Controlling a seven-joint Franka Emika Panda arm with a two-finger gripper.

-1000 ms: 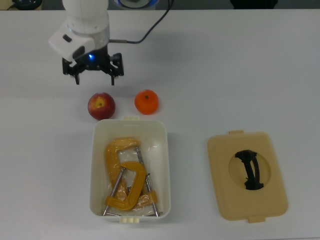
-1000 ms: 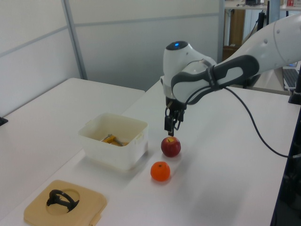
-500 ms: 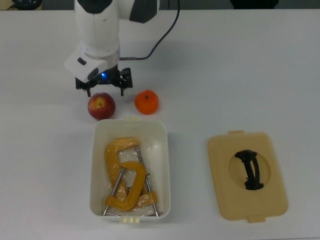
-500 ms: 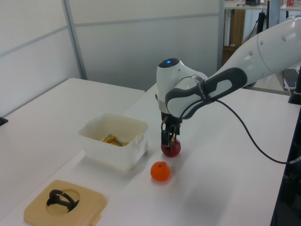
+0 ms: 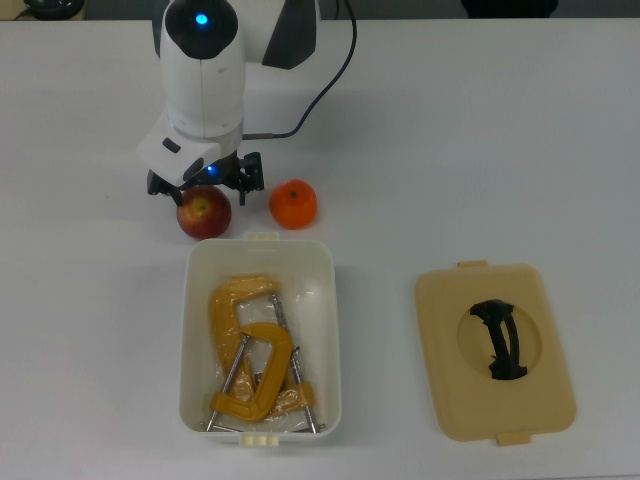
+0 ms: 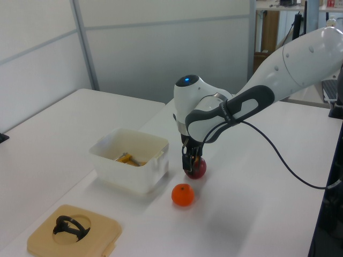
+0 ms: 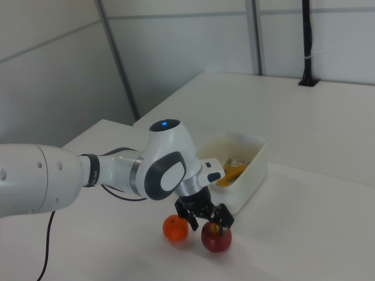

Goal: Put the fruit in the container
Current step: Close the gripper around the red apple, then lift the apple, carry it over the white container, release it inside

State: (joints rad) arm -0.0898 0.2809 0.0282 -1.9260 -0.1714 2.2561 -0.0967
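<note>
Two fruits (image 5: 204,212), one container (image 5: 330,330), one lid (image 5: 440,390), seemingly two clamps (image 5: 255,350).

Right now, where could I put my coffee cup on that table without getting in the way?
The wide bare stretch between the white tub and the tan lid is free, and so is everything past the lid. It is crowded by the tub's end, where the claw hangs over the apple beside the orange.

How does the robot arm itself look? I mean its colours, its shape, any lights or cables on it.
The arm has smooth, rounded white shells with dark grey bands at the joints. A small blue light glows on the round wrist cap. A thin black cable runs from the wrist back along the table. The gripper is black, with two short fingers under a white block-shaped hand.
</note>
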